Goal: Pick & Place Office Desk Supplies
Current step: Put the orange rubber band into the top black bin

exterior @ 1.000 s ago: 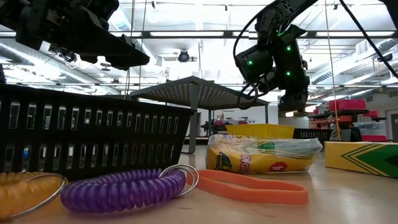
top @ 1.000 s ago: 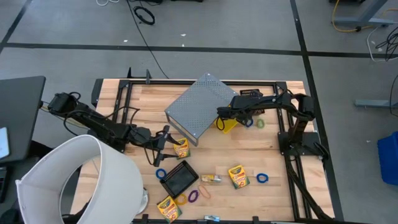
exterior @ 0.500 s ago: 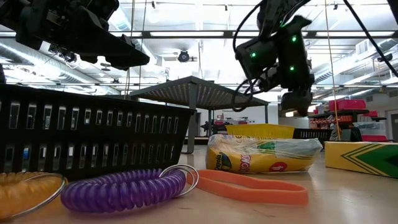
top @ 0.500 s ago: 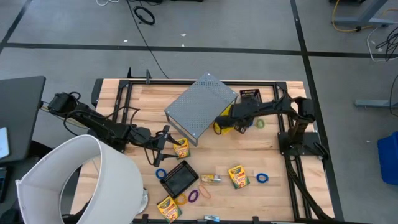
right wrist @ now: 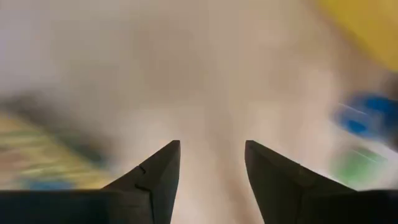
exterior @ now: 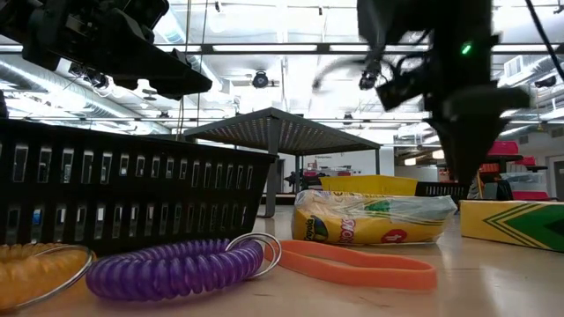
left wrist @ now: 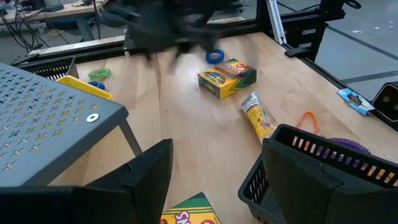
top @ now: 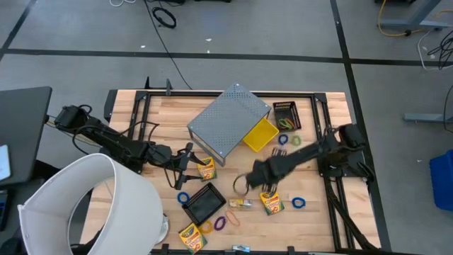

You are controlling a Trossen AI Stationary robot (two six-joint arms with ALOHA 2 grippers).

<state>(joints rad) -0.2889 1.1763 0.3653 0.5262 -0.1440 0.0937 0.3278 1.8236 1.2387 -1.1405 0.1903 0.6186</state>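
Right gripper (top: 272, 171) over mid-table, fingers (right wrist: 160, 180) spread apart, nothing between them; wrist view blurred. Crayon box (top: 270, 201) lies just beside it, toward the table's front edge. Multicoloured packet (top: 240, 204) sits just in front of the gripper, between that box and the black basket (top: 204, 203). Blue loop (top: 298, 202) lies beyond the box, toward the right edge.

Left gripper (top: 185, 166) hangs near the grey perforated stand (top: 228, 121), fingers (left wrist: 140, 180) wide apart and empty. A second crayon box (top: 206, 170) lies just beside it. Third crayon box (top: 191, 237) at the front edge, purple loop (top: 219, 222) and orange loop (top: 233, 218) near the basket.
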